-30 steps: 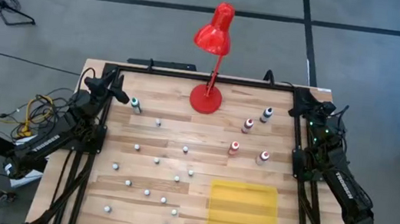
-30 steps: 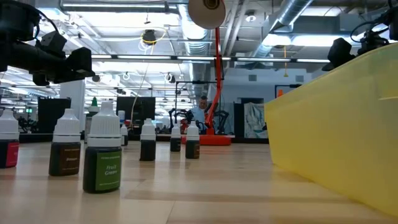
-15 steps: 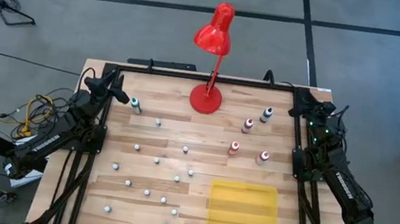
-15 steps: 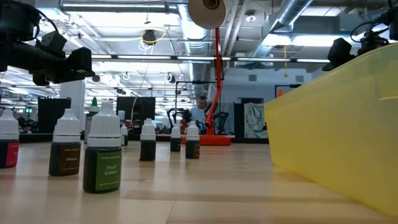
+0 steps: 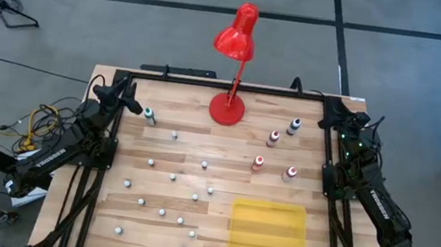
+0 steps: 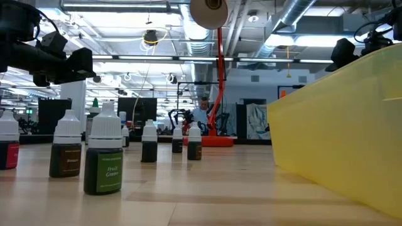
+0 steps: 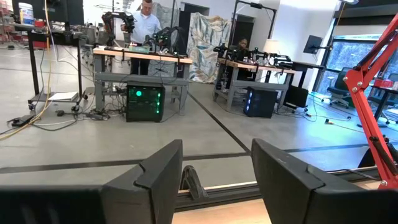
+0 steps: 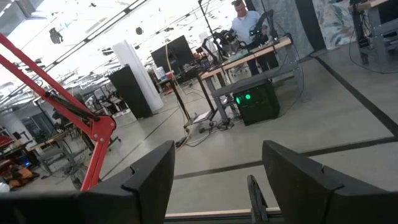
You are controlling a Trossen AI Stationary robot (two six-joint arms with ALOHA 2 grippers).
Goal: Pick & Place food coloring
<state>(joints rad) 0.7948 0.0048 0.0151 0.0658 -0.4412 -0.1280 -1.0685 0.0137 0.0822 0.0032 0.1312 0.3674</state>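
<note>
Five larger food coloring bottles show in the high view: a teal one (image 5: 148, 115) at the far left, and a dark one (image 5: 293, 126), a pinkish one (image 5: 273, 136), an orange-red one (image 5: 258, 163) and a red one (image 5: 290, 174) at the far right. All rest on the wooden table. My left gripper (image 5: 125, 91) (image 7: 217, 163) hangs open over the far left corner, and its fingers point level toward the far edge. At the far right corner my right gripper (image 5: 333, 114) (image 8: 217, 163) is open and level too. Neither has anything between its fingers.
A red desk lamp (image 5: 227, 107) stands at the far middle. A yellow tray (image 5: 268, 229) lies near right. Several white-capped dropper bottles stand upright at the near left (image 5: 162, 212), among them a green one (image 6: 104, 168). A black rail (image 5: 209, 82) rims the table.
</note>
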